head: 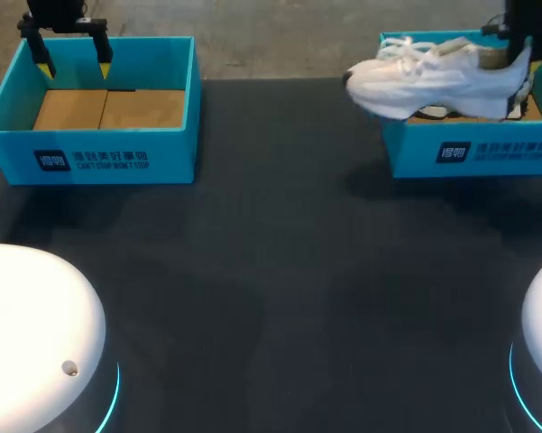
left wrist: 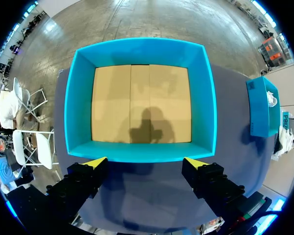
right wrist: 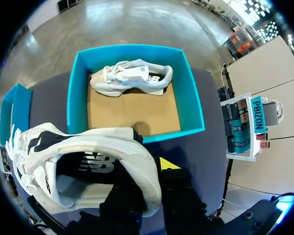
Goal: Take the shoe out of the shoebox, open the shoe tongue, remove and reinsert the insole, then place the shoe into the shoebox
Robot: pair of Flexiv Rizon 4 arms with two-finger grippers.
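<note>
Gripping the white shoe [head: 437,79] by its heel collar, the right gripper [right wrist: 151,169] is clamped on the heel wall and holds the shoe above the right shoebox [head: 473,149], toe overhanging its left wall. Expect a light shoe with a soft upper and a stiffer sole; the collar probably offers the firmest hold. The left gripper [head: 74,65] hangs wide open and empty over the left shoebox [head: 90,158].
</note>
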